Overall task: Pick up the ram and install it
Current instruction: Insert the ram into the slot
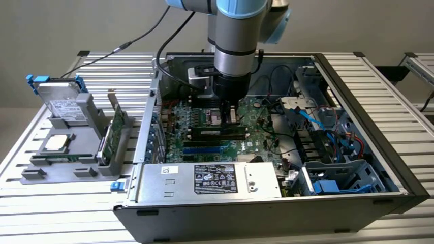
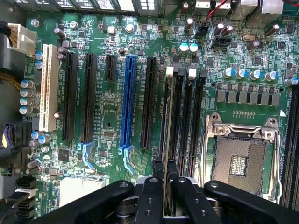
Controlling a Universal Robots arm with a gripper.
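My gripper (image 1: 229, 118) hangs straight down inside the open computer case (image 1: 379, 152), low over the green motherboard (image 2: 107, 140). Its two black fingers (image 2: 158, 168) are shut on the ram (image 2: 167, 121). The wrist view sees the ram edge-on as a thin strip. The strip runs along the black memory slots (image 2: 194, 121), which lie between the long black expansion slot (image 2: 150, 102) and the open CPU socket (image 2: 240, 158). White latch clips (image 2: 169, 70) mark the slots' far ends. I cannot tell whether the ram's lower edge touches a slot.
A silver power supply (image 1: 210, 180) fills the case's near side. Blue and black cables (image 1: 305, 117) and a drive cage (image 1: 339, 178) crowd the exterior view's right. Outside the case, a grey holder (image 1: 68, 152) carries a grey drive (image 1: 64, 107) and a green card (image 1: 115, 127).
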